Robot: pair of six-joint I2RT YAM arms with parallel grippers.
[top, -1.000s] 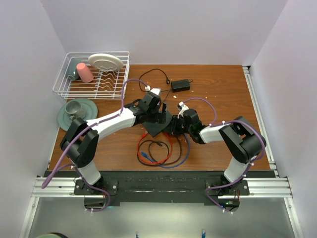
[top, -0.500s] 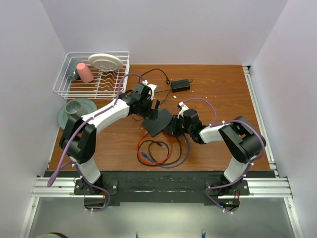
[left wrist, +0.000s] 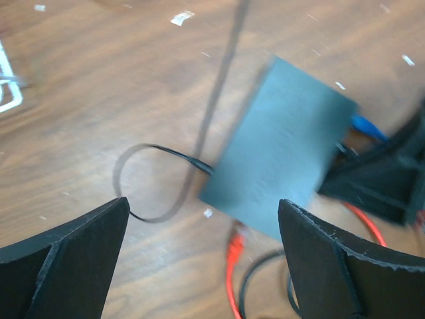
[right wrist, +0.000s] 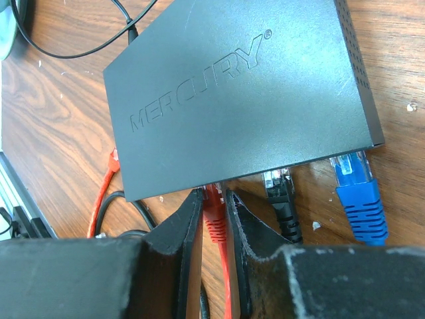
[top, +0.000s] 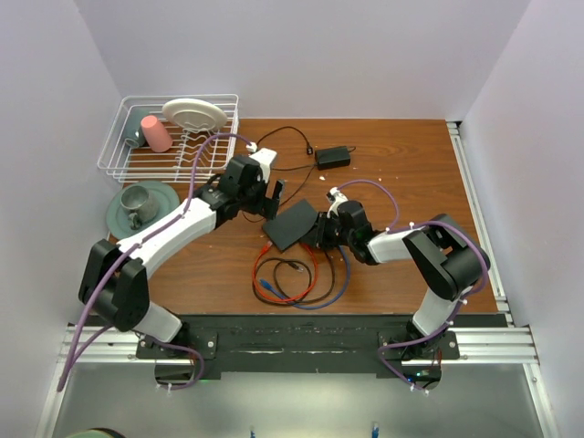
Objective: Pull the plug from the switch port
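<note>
Where the right hand (right wrist: 212, 199) meets the near long edge of the switch (right wrist: 239, 86), its two dark fingers (right wrist: 186, 219) are pinched on either side of the red plug (right wrist: 214, 222). The plug's tip is tucked under the box's overhang, so whether it sits in a port cannot be told. Just right of it along the same edge lie a black plug (right wrist: 280, 193) and a blue plug (right wrist: 355, 193), clear heads showing and touching the edge; their seating is also unclear. The switch lies flat on the bench (top: 401, 155), lettering up, near the middle, skewed to the bench edges. A thin black cord (left wrist: 143, 179) enters its far long side and curls in a loop. The left hand (left wrist: 202, 203) hangs above that side, fingers spread wide, touching nothing; its wrist view is blurred, and detail on the box is lost. From above, the right hand (top: 321, 233) is mostly hidden by its own wrist. The left hand (top: 271, 196) is just beyond the switch (top: 294, 224). Red, black and blue cables (top: 297, 274) coil nearer the bases. A power brick (top: 333, 156) sits toward the far side, and a dish rack (top: 169, 137) stands in the far left corner.
</note>
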